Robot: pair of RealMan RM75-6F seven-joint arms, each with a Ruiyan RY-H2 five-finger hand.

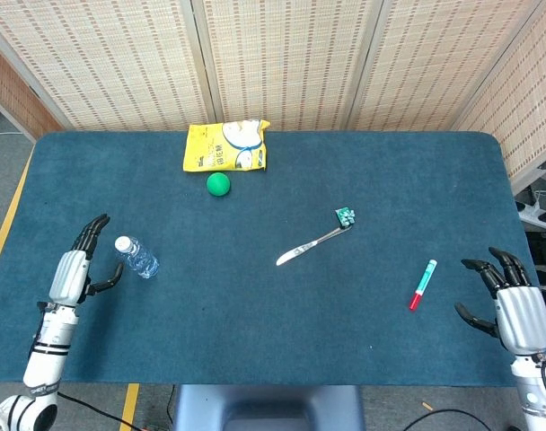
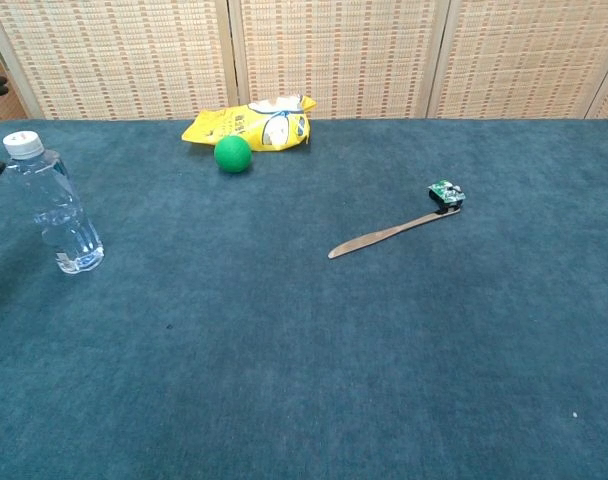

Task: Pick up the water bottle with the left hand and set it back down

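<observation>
Head view looks steeply down over the whole table (image 1: 255,296); chest view sits low, facing the screen (image 2: 334,60), sharing its left-centre.

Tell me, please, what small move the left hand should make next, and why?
Probably just draw the left hand a little further away from the bottle and rest. The bottle stands on the table by itself, leaning slightly in the chest view, and the hand is open beside it, touching nothing, so the set-down looks finished.
</observation>
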